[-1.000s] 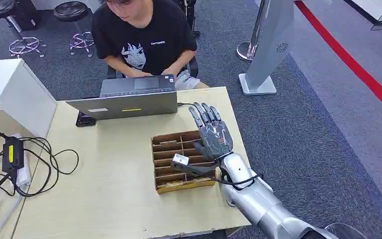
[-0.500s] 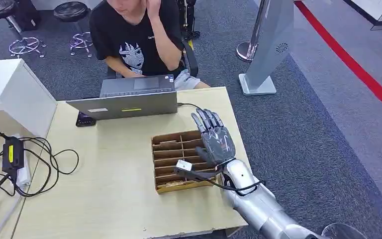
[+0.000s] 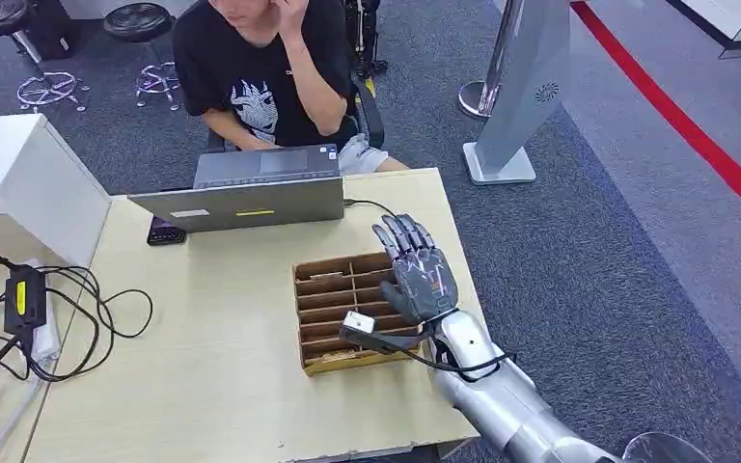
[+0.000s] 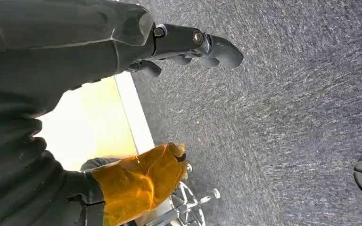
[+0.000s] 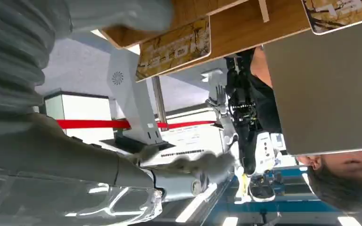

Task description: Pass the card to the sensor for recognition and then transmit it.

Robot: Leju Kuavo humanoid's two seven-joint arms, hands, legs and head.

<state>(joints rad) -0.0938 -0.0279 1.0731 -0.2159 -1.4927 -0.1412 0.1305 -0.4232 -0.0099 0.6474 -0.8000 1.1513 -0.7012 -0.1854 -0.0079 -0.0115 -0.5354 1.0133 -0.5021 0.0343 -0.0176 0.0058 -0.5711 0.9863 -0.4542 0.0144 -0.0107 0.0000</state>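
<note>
My right hand (image 3: 419,275) hangs over the far right side of the brown card box (image 3: 333,313) on the surface (image 3: 203,386). My fingers are spread out and flat, and there is nothing in them. I think I am about to pick a card.

The cards (image 5: 174,47) are lying in the slots of the box. From my wrist I can see one brown and gold card close by, sitting in its slot.

Here is what could go wrong. The slots are thin and the walls between them are close together. My fingers are fat, so they could bump a wall and push the whole box along the surface. The box sits near the edge, so a hard push could tip it off. A flat card is also hard to pinch, so it may slip out.

The laptop (image 3: 251,193) and the person (image 3: 260,68) are just past the box. If I reach too far I could knock the laptop.

My left hand (image 4: 188,44) hangs down over the floor, with its fingers held out and nothing in them.
</note>
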